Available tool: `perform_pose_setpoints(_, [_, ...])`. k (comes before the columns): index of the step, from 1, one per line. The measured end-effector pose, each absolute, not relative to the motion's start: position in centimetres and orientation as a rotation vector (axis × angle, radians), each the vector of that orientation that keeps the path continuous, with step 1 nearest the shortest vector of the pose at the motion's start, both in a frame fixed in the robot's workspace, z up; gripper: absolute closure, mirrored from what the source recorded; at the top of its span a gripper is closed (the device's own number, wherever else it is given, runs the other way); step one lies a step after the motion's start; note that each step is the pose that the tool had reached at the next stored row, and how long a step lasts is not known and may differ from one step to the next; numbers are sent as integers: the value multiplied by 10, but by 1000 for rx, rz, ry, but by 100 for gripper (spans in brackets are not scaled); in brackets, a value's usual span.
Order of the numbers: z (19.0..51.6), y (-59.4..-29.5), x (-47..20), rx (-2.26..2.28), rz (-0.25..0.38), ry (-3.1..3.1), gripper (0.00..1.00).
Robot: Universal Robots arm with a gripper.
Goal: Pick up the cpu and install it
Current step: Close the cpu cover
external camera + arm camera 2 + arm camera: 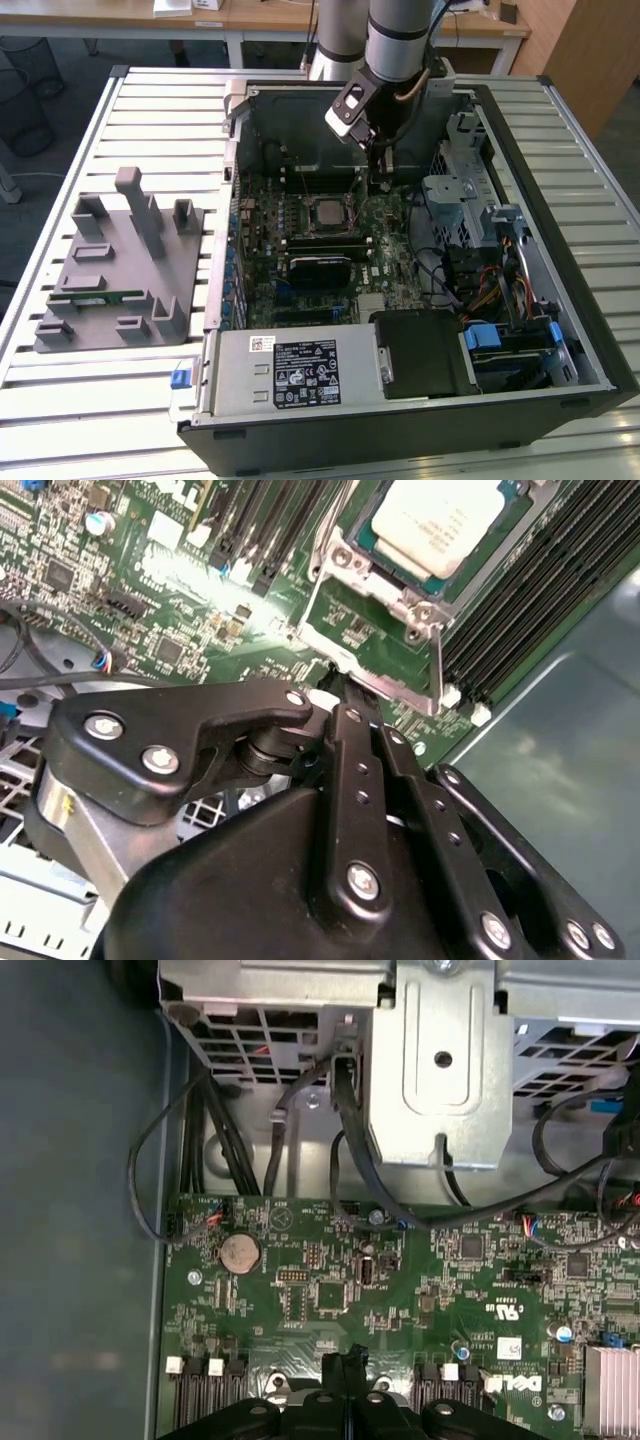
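The cpu (440,525) lies flat in its socket (385,590) — just beyond the tip of the claw (337,680), not within it — and the claw is pressed together, pinching nothing.

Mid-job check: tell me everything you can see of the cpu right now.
The cpu is a small, flat, square chip with a pale silver-grey metal top over a darker edge. It lies flat in the silver metal socket frame on the green motherboard, inside the open computer case. The frame borders it. Whether the frame is latched over it cannot be told. The gripper hangs beside the socket, apart from the chip, its fingers shut and empty.
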State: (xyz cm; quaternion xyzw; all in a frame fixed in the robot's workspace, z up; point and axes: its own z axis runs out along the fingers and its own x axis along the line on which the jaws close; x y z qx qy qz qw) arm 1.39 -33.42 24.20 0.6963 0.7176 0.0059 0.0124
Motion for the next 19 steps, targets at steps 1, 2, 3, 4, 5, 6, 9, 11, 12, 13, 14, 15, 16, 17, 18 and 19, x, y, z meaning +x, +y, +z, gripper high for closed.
perform_pose_setpoints(1, [241,-334,13,2169,18,2238,89])
perform_pose_setpoints(2, [241,-334,12,2167,18,2240,89])
perform_pose_setpoints(3, [240,-334,11,2166,18,2241,89])
perform_pose_setpoints(4, [239,-334,10,2165,18,2242,89])
perform_pose_setpoints(5, [238,-334,10,2164,18,2243,89])
perform_pose_setpoints(6, [238,-334,9,2162,18,2244,89])
perform_pose_setpoints(9, [236,-334,8,2159,18,2248,89])
perform_pose_setpoints(11, [235,-334,6,2157,19,2249,89])
perform_pose_setpoints(12, [234,-334,6,2156,18,2250,89])
perform_pose_setpoints(13, [233,-334,5,2155,18,2251,89])
perform_pose_setpoints(14, [233,-334,4,2154,18,2252,89])
perform_pose_setpoints(15, [232,-334,4,2153,18,2253,89])
perform_pose_setpoints(16, [232,-334,3,2152,18,2254,89])
perform_pose_setpoints(17, [232,-334,2,2151,18,2255,89])
perform_pose_setpoints(18, [231,-334,1,2151,18,2256,89])
perform_pose_setpoints(19, [231,-334,0,2150,19,2257,89])
